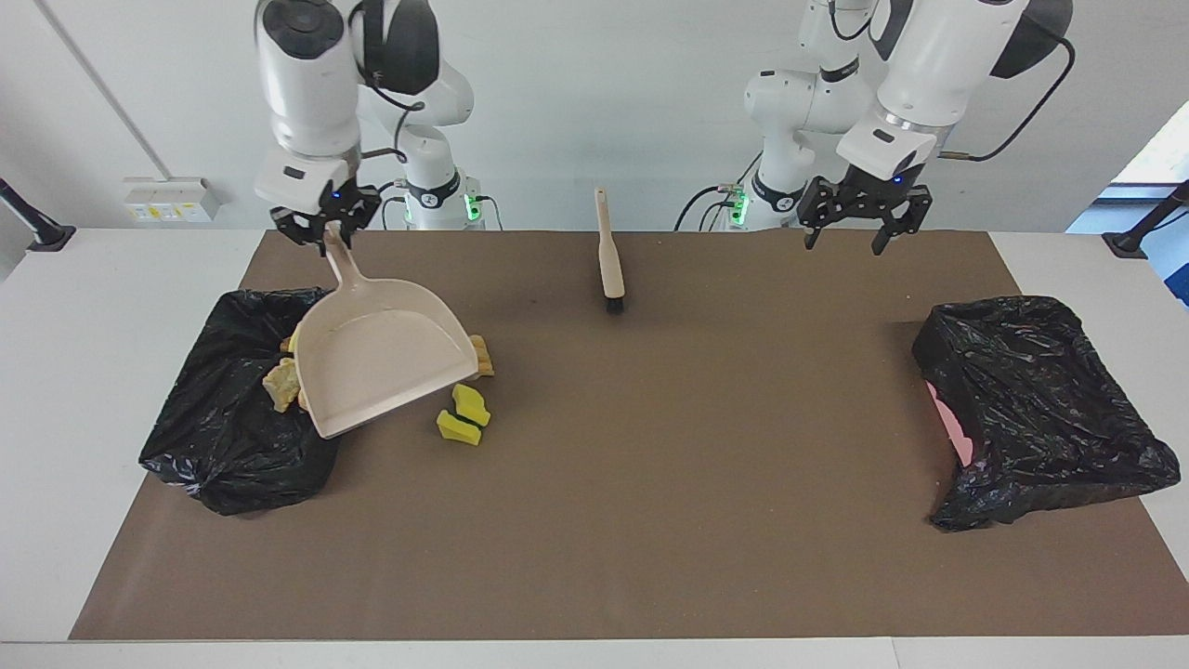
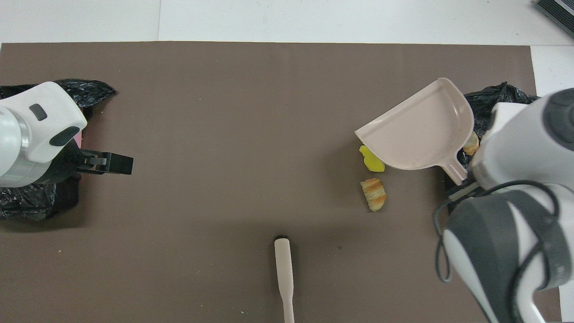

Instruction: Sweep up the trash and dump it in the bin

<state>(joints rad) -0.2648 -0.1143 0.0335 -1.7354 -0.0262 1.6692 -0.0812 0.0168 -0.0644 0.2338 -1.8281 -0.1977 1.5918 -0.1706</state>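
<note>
My right gripper (image 1: 327,228) is shut on the handle of the beige dustpan (image 1: 381,358), which it holds raised and tilted over the edge of the black-bagged bin (image 1: 218,418) at the right arm's end. The pan's inside (image 2: 421,130) looks empty. Pale tan lumps (image 1: 281,383) lie on the bin's bag beside the pan. Two yellow sponge chunks (image 1: 464,413) and an orange-brown bread lump (image 1: 481,358) lie on the mat by the pan's mouth; a sponge chunk (image 2: 372,160) and the bread lump (image 2: 373,194) show from overhead. My left gripper (image 1: 845,242) is open and empty in the air.
The beige brush (image 1: 609,255) lies on the brown mat (image 1: 650,483) near the robots' edge, midway between the arms; its handle shows from overhead (image 2: 284,273). A second black-bagged bin (image 1: 1040,400) stands at the left arm's end, with the left gripper (image 2: 121,163) over the mat beside it.
</note>
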